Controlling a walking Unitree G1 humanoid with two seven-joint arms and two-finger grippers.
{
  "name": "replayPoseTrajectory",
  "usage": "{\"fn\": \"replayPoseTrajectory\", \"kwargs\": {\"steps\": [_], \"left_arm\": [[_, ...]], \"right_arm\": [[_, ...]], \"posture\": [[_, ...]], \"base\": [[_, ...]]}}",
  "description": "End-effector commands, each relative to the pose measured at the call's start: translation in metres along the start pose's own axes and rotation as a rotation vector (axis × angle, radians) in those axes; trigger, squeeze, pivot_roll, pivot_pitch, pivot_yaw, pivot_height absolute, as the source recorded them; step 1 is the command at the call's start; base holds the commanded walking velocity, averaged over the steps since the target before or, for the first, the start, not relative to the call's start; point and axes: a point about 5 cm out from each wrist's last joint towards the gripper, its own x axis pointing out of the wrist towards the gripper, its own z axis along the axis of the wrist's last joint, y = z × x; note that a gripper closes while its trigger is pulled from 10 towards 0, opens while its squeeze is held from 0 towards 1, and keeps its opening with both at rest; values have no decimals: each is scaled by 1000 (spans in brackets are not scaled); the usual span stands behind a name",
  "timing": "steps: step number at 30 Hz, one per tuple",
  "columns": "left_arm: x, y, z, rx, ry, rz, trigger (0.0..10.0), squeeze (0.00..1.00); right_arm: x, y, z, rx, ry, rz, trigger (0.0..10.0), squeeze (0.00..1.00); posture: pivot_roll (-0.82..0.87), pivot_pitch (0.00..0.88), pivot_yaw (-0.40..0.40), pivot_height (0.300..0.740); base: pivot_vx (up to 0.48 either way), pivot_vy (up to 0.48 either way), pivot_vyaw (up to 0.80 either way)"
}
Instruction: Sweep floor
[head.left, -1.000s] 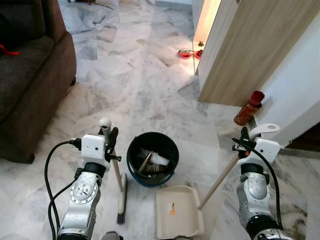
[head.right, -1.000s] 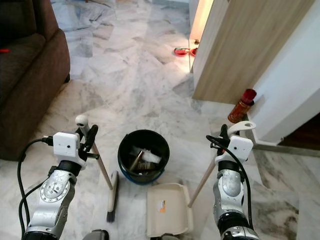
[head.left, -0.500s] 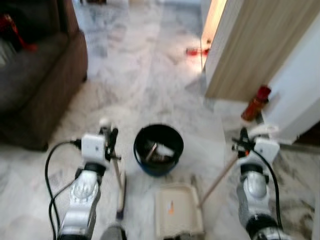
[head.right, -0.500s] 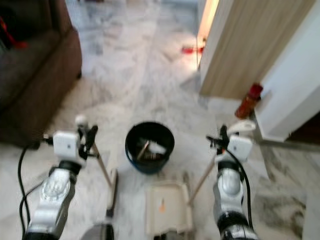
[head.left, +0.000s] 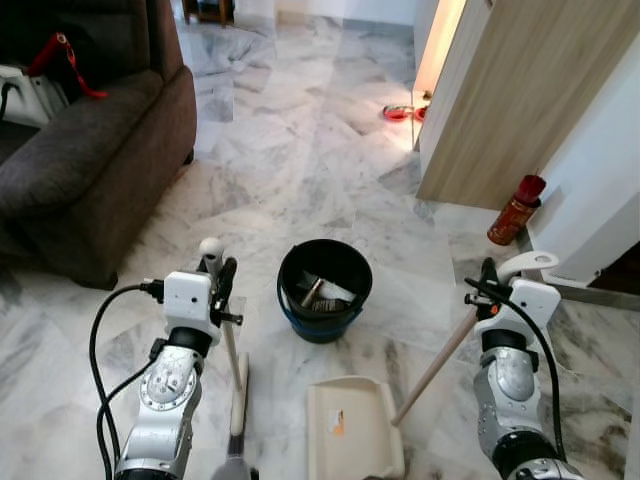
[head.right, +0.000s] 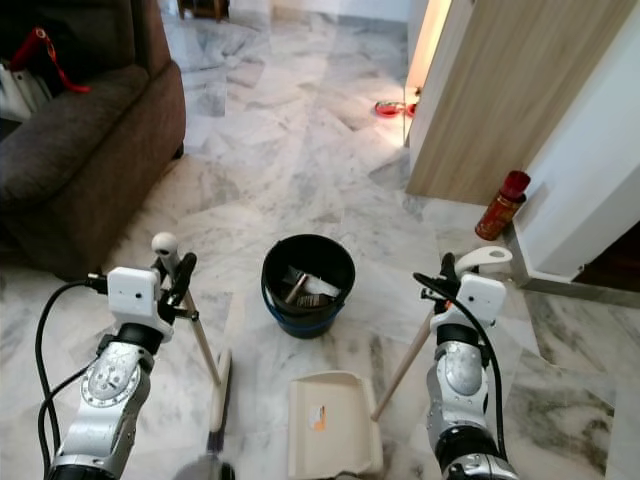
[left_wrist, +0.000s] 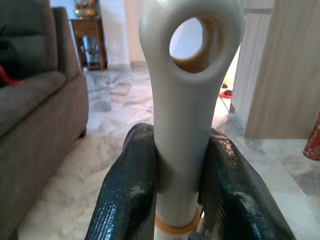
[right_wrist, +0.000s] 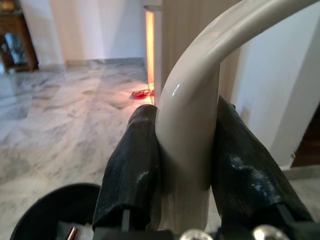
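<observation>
We look down on a grey-white marble floor with our two silver arms reaching forward. Our left gripper is closed tight around the pale handle of a broom; both black fingers press against the handle just below its round hanging hole. The broom's stick slants down to a flat head resting on the floor just left of a cream dustpan. Our right gripper is clamped on the curved top of the dustpan handle, a wooden pole that slopes down to the pan's right rear corner. The dustpan lies flat on the floor between our arms. Just beyond it stands a black bucket holding some rubbish. A dark brown sofa sits far to our left, with a red strap on it. To our right, a wood-panelled door stands near a white wall, with a red spray can at its foot.
</observation>
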Motion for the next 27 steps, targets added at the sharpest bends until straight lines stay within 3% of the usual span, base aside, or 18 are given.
{"fn": "replayPoseTrajectory", "kwargs": {"steps": [1, 12, 27], "left_arm": [[2, 0, 6, 11, -32, 0, 10000, 0], [3, 0, 6, 9, -32, 7, 10000, 0], [5, 1, 6, 13, -31, 14, 10000, 0]], "right_arm": [[5, -3, 6, 2, -27, -9, 10000, 0], [5, -2, 2, 2, 11, -9, 10000, 0], [5, -4, 0, -3, 30, -10, 10000, 0]], "posture": [[183, 132, -120, 740], [180, 123, -124, 740], [184, 133, -122, 740]], "base": [[0, 0, 0], [0, 0, 0], [0, 0, -800]]}}
